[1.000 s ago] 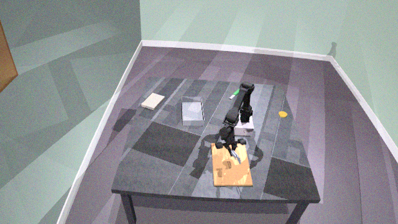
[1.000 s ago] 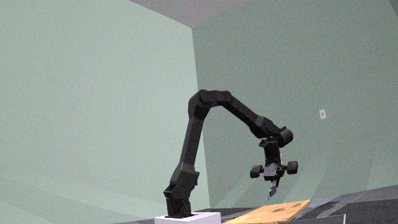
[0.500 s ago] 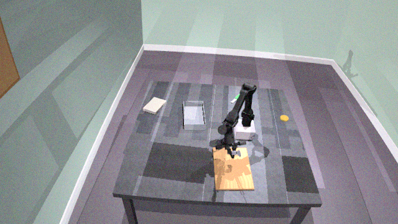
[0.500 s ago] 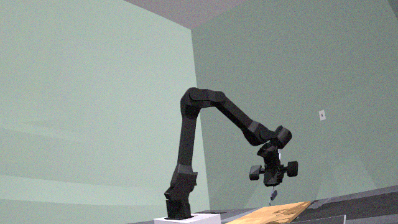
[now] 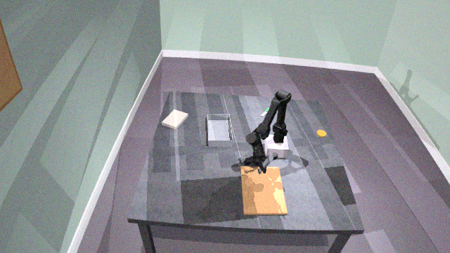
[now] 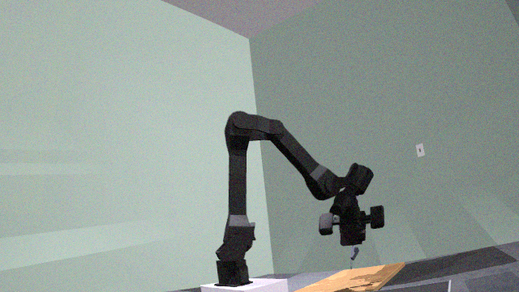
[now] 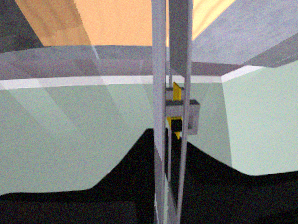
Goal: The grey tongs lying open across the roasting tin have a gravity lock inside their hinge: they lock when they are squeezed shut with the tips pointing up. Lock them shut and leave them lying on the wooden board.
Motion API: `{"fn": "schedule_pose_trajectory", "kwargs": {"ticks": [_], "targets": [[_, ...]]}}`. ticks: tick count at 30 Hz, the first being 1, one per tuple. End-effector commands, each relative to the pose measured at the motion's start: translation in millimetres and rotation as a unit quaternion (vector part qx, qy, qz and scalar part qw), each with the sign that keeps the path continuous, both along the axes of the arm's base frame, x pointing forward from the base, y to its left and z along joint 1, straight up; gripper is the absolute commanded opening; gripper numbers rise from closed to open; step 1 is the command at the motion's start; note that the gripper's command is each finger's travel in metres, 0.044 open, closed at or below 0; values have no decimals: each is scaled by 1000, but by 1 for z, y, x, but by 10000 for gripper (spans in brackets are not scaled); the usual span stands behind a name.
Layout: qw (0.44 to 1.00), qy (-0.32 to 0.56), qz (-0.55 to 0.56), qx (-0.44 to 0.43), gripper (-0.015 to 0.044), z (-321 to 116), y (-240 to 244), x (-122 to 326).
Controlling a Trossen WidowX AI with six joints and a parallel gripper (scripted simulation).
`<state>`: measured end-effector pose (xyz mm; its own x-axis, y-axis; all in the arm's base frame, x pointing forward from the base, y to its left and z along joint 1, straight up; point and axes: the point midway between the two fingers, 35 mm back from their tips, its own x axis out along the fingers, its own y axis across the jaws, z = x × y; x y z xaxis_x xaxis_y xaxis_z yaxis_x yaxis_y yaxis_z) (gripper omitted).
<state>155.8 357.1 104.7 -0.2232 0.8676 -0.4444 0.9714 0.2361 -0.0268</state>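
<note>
The grey tongs [image 6: 354, 253] [image 7: 159, 60] are held in my gripper [image 5: 261, 166] [image 6: 352, 244] [image 7: 156, 135], which is shut on them. In the wrist view their two arms run nearly parallel with a narrow gap, and a grey bracket with a yellow piece sits at the hinge. Whether the lock has caught cannot be seen. In the exterior view a short grey part shows below the gripper, above the wooden board [image 5: 265, 200] [image 6: 377, 273] [image 7: 115, 25]. The gripper is over the board's back edge. The roasting tin [image 5: 220, 143] stands to the left, without tongs on it.
A cream block [image 5: 175, 119] lies at the far left of the table. A green and white object [image 5: 265, 112] lies behind the arm. A yellow disc [image 5: 321, 133] lies to the right. The arm's white base block [image 5: 275, 151] stands just behind the board.
</note>
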Motion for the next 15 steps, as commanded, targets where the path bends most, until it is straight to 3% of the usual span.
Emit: {"fn": "schedule_pose_trajectory", "kwargs": {"ticks": [1, 15], "targets": [[999, -5, 12, 45, -150, 12, -10, -5], [998, -7, 19, 66, -150, 15, -16, -8]]}}
